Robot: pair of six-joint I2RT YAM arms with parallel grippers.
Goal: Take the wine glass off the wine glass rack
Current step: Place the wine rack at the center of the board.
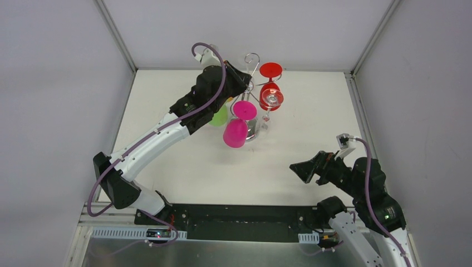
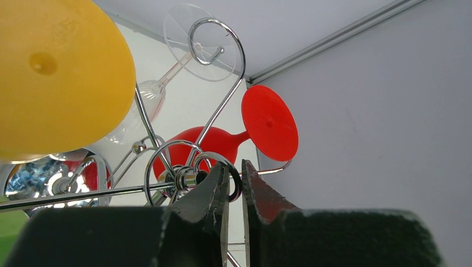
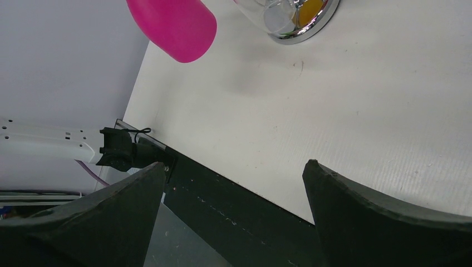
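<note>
The rack [image 2: 186,178] stands upright toward the far middle of the desk [image 1: 311,122], on its round mirrored base [image 3: 303,19]. Every glass is hanging on it, foot up and bowl down; none is off.

- Near side: the pink glass [image 1: 236,131], bowl leaning toward the arms.
- Right side: the red glass [image 1: 271,98], its foot [image 2: 269,122] sitting against a wire arm.
- Left side: the green glass [image 1: 220,117], mostly hidden under the left arm.
- Of the yellow glass [image 2: 55,72] only the foot shows, large in the left wrist view.
- Far side: the clear glass [image 2: 196,40], foot behind the top scroll, stem running down to the bowl.

The left tool [image 2: 235,167] is up at the rack's hub, above the base, reaching in from the left. Its fingers are nearly together with a thin slit between them. A scroll loop crosses that slit at the tips, and I can't tell whether it is pinched or just in front. No glass is in it.

The right tool [image 1: 305,164] hangs over the near right part of the desk, well apart from the rack. Its fingers [image 3: 356,222] are spread wide with nothing between them, only desk below.
</note>
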